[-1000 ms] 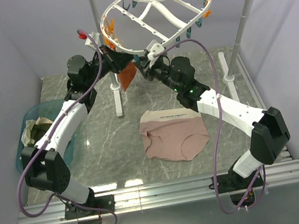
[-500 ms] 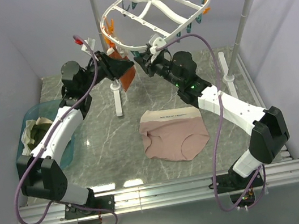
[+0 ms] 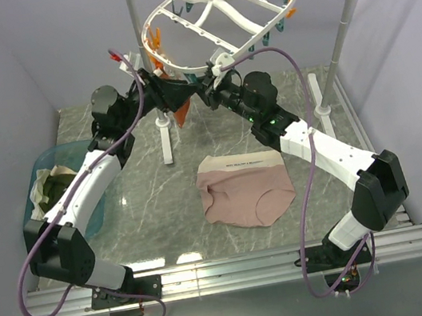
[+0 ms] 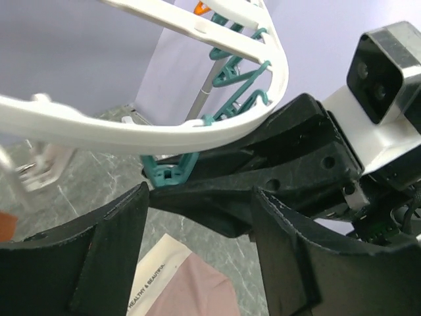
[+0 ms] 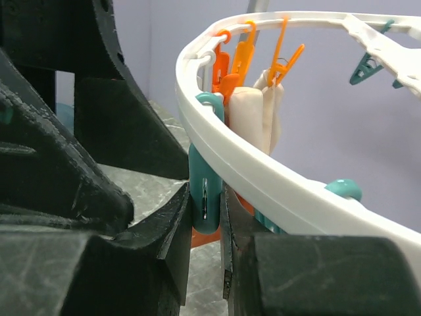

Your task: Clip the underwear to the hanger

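The underwear (image 3: 247, 192) lies flat on the marble table, pinkish-beige with a pale waistband; in the left wrist view it (image 4: 191, 289) shows below my fingers. The hanger (image 3: 219, 11), a white oval rack with orange and teal pegs, hangs from the rail. My right gripper (image 3: 204, 92) is raised to the hanger's near rim (image 5: 263, 178). There the right gripper (image 5: 207, 197) is shut on a teal peg (image 5: 205, 164). My left gripper (image 3: 182, 92) faces it tip to tip. The left gripper (image 4: 200, 197) is open, empty, just below the rim (image 4: 164, 125) and that peg (image 4: 168, 172).
A rust-orange garment (image 3: 179, 113) hangs from the hanger beside a white stand pole (image 3: 165, 133). A blue basket (image 3: 42, 166) holding olive cloth (image 3: 53, 184) sits at the left. The right stand pole (image 3: 342, 22) rises at the back right.
My left gripper went from shut to open, pulled back from the hanger and came in again beside the right gripper. The right gripper closed slightly on the teal peg.
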Motion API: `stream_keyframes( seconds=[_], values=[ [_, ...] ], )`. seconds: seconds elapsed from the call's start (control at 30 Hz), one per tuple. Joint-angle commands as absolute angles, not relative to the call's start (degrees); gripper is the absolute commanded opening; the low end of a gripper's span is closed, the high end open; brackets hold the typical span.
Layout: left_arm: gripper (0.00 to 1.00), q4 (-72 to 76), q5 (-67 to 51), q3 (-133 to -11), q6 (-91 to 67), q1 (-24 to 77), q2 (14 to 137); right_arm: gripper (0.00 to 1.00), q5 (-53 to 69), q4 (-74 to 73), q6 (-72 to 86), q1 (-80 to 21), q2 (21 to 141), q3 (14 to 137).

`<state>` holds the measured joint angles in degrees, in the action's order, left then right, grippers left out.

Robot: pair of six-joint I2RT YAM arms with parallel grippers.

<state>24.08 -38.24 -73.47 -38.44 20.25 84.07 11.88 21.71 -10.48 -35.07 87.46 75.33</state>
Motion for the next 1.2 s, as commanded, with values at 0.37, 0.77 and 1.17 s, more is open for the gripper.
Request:
stream_keyframes(
  seconds=[0.37, 0.77, 1.17],
  values=[
    [0.69, 24.6, -27.2, -78.7, -36.5, 23.6, 87.2, 0.0, 13.9, 22.9, -9.7, -34.7, 84.5, 76.2],
    [0.64, 26.2, -26.0, -81.7, -36.6, 24.0, 90.8, 0.0, 14.5, 22.9, -8.5, -34.6, 84.7, 76.0],
    [0.0, 27.4, -26.8, -81.7, -37.7, 23.7, 91.2, 0.01, 14.6, 22.1, -8.0, -34.7, 84.4, 75.7]
  ],
)
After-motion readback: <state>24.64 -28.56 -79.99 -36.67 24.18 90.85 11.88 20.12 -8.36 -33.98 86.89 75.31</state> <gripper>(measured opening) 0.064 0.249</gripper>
